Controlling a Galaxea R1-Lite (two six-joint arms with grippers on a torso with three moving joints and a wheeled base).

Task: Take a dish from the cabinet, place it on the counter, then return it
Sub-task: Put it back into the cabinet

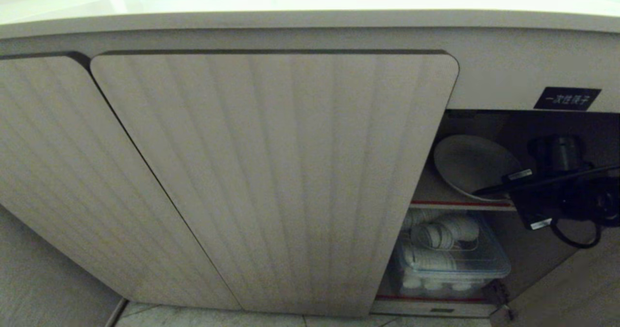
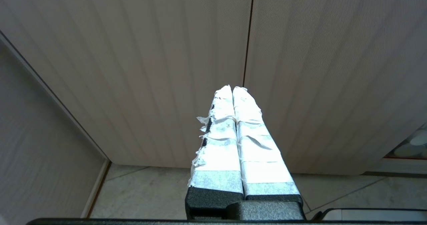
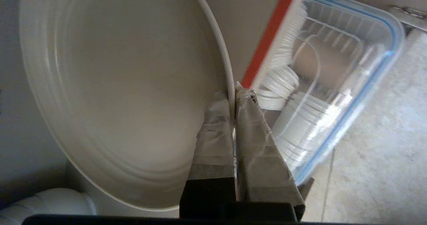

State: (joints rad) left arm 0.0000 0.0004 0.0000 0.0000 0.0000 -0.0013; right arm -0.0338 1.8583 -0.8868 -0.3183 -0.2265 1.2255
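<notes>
Your counter [image 1: 300, 7] runs across the top, cabinet [image 1: 271, 181] below. Right side: clear tub [image 1: 453, 264] of white cups [image 1: 443, 235]. Your right gripper [image 3: 232, 92] pinches the plate [image 1: 472, 164] rim above; left gripper [image 2: 232, 89] closed, empty.

cream-white dish [image 3: 116, 95], beige ribbed cabinet [image 1: 271, 172], red-edged shelf [image 1: 460, 204]

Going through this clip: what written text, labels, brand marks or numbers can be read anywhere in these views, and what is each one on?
"一次性筷子": white characters on the small black label, on the cabinet front above the open compartment; slightly blurred, so the reading is likely, not certain.
Two small pale stickers on the right arm's black hardware: print too small to read.
Left wrist and right wrist views: no text visible.
</notes>
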